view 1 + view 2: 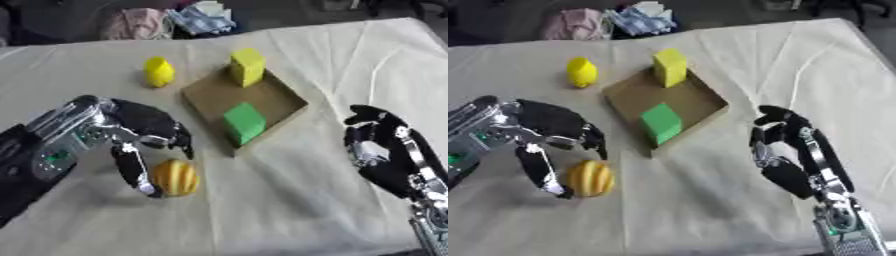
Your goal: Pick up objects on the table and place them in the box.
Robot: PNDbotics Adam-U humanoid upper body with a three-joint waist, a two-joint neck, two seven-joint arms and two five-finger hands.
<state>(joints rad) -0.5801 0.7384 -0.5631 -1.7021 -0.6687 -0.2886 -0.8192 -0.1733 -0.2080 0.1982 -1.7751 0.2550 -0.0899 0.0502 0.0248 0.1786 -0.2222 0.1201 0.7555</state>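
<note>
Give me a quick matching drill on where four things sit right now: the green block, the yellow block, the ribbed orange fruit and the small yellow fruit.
Things:
1. green block
2. yellow block
3. ribbed orange fruit
4. small yellow fruit

Places:
A. on the cloth, left of the box
B. beside the left hand
C. far end of the box
D. near end of the box

Pairs: 1-D, 2-C, 3-B, 4-A
</note>
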